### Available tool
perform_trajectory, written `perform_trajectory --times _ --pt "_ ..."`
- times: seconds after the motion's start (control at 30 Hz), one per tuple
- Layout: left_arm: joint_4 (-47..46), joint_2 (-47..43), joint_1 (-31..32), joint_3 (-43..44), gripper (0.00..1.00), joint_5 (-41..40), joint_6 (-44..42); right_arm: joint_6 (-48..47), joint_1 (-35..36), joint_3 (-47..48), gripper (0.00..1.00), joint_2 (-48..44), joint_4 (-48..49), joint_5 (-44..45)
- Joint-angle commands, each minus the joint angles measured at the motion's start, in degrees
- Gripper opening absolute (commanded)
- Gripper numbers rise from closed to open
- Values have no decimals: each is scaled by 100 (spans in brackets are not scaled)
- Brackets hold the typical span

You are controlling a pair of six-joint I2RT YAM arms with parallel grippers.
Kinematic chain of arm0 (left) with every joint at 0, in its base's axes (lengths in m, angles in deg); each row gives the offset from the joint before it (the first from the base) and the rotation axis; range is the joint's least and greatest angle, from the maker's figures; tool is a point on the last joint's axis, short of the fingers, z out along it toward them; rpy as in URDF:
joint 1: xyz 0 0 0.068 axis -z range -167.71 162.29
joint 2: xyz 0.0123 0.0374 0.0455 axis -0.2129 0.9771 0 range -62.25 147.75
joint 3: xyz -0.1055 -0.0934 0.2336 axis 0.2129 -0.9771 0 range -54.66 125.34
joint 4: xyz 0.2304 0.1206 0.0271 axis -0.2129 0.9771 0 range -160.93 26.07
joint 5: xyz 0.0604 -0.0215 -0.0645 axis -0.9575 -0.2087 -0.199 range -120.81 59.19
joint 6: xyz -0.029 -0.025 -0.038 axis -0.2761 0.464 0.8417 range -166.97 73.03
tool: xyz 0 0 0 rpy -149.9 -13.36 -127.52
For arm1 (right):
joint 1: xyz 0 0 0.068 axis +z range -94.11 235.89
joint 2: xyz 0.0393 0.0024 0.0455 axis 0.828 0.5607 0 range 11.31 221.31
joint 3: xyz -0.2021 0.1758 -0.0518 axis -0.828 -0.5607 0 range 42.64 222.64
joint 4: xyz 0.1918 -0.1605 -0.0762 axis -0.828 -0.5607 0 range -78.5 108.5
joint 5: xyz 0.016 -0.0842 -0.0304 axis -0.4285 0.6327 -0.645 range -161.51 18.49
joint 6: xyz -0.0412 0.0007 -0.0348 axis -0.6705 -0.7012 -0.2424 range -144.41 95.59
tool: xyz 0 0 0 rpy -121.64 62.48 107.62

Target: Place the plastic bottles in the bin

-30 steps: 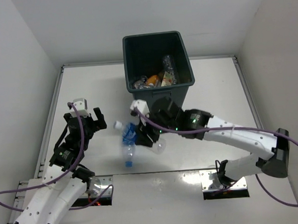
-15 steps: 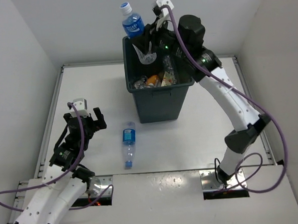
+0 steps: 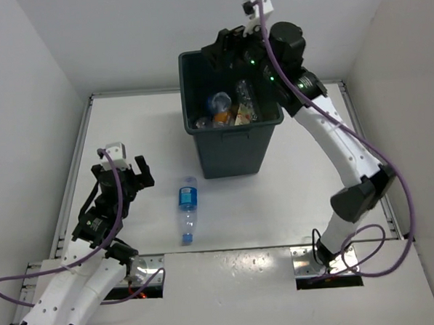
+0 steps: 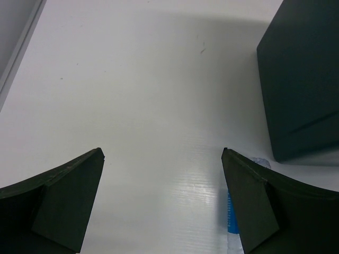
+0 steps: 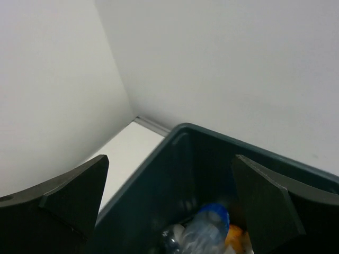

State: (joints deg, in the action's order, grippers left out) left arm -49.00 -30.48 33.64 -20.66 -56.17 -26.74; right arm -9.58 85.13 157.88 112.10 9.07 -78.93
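Observation:
One plastic bottle [image 3: 186,208] with a blue label lies flat on the table in front of the bin [image 3: 235,153]; its label edge [image 4: 231,217] peeks past my left finger. My left gripper [image 3: 123,172] [image 4: 164,177] hangs open and empty to the left of that bottle. Over the bin's back rim my right gripper [image 3: 224,51] [image 5: 169,185] stands open, holding nothing. Below it a clear bottle [image 3: 219,103] [image 5: 204,232] with a blue cap lies loose inside the bin [image 5: 159,153]. Another clear bottle [image 3: 244,92] rests deeper in the bin.
The bin also holds an orange item [image 3: 220,118] and a small carton [image 3: 244,114]. White walls close in on three sides, and the back wall is close behind my right gripper. The bin's dark side wall [image 4: 302,84] stands right of my left gripper.
My right arm rose from the table with a blue-labelled bottle to above the bin, then opened; the bottle now lies in the bin. The left arm stayed still.

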Motion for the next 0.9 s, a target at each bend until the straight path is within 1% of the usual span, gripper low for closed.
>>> perform_trajectory --times 0.0,0.03,0.07,0.13,0.2,0.23,0.3,0.33,0.37,0.4,0.43,0.47,0.53,0.57,0.6,0.67,0.7,0.73,0.77,0.8,0.83,0.87 --pt "-31 31 54 133 100 -91 69 3 47 -676 100 -935 810 846" --pt "-31 83 54 133 100 -91 69 2 47 -931 100 -1104 985 847" --pt "-31 84 54 133 100 -31 69 -172 47 -1386 100 -1262 1300 908" --pt "-31 84 54 133 100 -30 69 -636 109 -1688 100 -1579 1269 1180" --pt "-31 137 54 133 100 23 69 -823 109 -1908 100 -1781 1164 1278" --pt "-31 137 54 133 100 75 69 -893 -143 -2187 100 -1991 1163 1278" --pt "-31 137 54 133 100 128 69 -895 -496 -2452 100 -2203 1093 946" --pt "-31 137 54 133 100 128 69 -677 -732 -2689 100 -2309 1040 744" --pt "-83 137 54 133 100 128 17 -413 -1213 -2778 100 -2501 901 272" --pt "-84 137 54 133 100 128 16 -480 -1471 -2849 100 -2599 838 -133" --pt "-84 137 54 133 100 189 16 -577 -1752 -3023 100 -2687 838 -624" --pt "-84 137 54 133 100 190 16 -438 -2285 -3129 100 -2783 838 -1360" --pt "-84 137 54 133 100 259 16 -44 -2649 -3245 100 -2969 733 -1482" --pt "-84 137 54 133 100 260 16 246 -2973 -3245 100 -3021 654 -1630" --pt "-136 137 106 133 100 417 16 910 -3141 -3245 100 -3022 575 -1683" --pt "-215 189 107 186 100 680 112 1572 -3554 -3245 100 -3074 574 -1789" --pt "-294 189 107 186 100 1100 278 2132 -3556 -3410 100 -3127 644 -1728" --pt "-512 189 107 186 100 1287 428 2260 -3556 -3534 100 -3205 644 -1510" --pt "-654 189 107 186 100 1471 612 2261 -3556 -3665 100 -3302 723 -1386" --pt "-821 189 107 186 100 1647 797 2261 -3347 -3954 100 -3503 723 -1263" --pt "-1205 189 107 134 100 1971 1138 2174 -3189 -4087 100 -3610 723 -1010" --pt "-1400 189 107 133 100 2078 1324 2104 -3013 -4367 100 -3715 723 -903"
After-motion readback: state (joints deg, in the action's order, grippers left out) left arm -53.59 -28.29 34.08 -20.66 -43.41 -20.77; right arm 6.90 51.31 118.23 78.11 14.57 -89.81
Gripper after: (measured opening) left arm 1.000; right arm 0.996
